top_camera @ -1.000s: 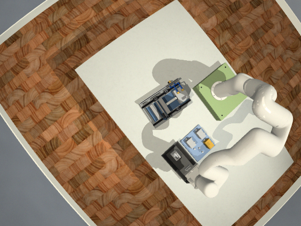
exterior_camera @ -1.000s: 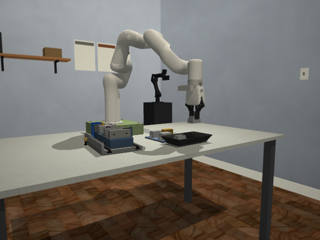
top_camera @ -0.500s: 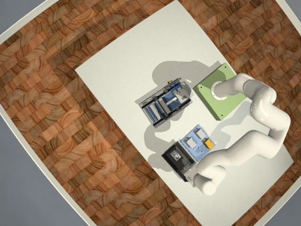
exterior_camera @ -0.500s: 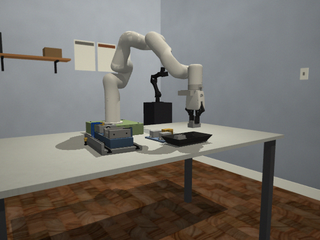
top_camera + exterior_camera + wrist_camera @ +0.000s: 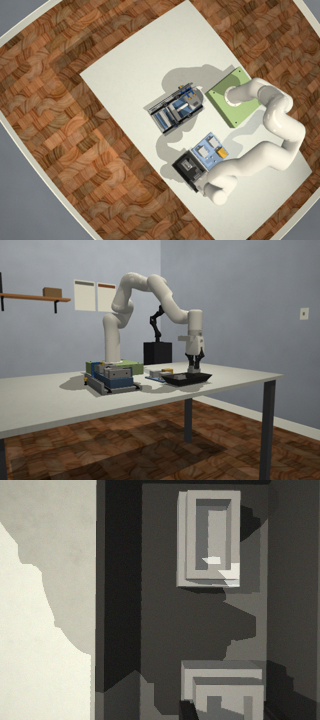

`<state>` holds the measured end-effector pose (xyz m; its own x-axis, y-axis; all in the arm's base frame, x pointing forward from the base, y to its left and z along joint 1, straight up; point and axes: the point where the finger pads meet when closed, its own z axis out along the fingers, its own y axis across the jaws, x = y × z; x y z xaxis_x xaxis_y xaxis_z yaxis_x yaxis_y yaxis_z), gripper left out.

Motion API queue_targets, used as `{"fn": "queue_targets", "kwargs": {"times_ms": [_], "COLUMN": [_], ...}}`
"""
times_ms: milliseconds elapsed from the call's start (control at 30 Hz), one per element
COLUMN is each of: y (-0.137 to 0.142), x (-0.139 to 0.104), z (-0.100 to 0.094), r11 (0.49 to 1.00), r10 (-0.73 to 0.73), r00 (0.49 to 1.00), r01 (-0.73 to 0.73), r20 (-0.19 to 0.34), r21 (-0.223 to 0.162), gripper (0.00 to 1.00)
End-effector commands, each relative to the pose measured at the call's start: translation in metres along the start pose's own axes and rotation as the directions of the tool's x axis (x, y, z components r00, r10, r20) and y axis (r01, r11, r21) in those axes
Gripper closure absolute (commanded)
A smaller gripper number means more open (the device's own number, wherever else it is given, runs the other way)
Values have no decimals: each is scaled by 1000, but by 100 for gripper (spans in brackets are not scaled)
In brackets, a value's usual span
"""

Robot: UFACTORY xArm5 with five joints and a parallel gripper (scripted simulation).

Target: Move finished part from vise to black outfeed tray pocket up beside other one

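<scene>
My gripper is shut on the finished part, a grey block with a pocket on top. It holds the part pocket up, low inside the black outfeed tray, near the tray's right end. In the wrist view the held part is at the bottom edge, and a second pocketed part lies flat further along the tray floor. The overhead view shows that lying part in the tray, with my wrist covering the tray's near end. The vise stands apart with nothing between its jaws.
A blue fixture plate next to the tray carries two plain grey blocks and an orange piece. The green arm base is behind the vise. A black stand is behind the table.
</scene>
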<state>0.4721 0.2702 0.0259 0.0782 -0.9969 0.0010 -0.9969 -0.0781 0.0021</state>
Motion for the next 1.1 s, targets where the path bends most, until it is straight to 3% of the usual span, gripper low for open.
{"fn": "queue_targets", "kwargs": {"times_ms": [0, 400, 1067], "y": [-2, -2, -2], "x": [-1, -1, -1], "z": [3, 18, 24], "r11": [1000, 1000, 1000], "r10": [0, 0, 0], "r00": [1000, 1000, 1000], "r01": [0, 0, 0], "r20": [3, 3, 3], "r21": [6, 6, 6], "gripper": [100, 100, 100]}}
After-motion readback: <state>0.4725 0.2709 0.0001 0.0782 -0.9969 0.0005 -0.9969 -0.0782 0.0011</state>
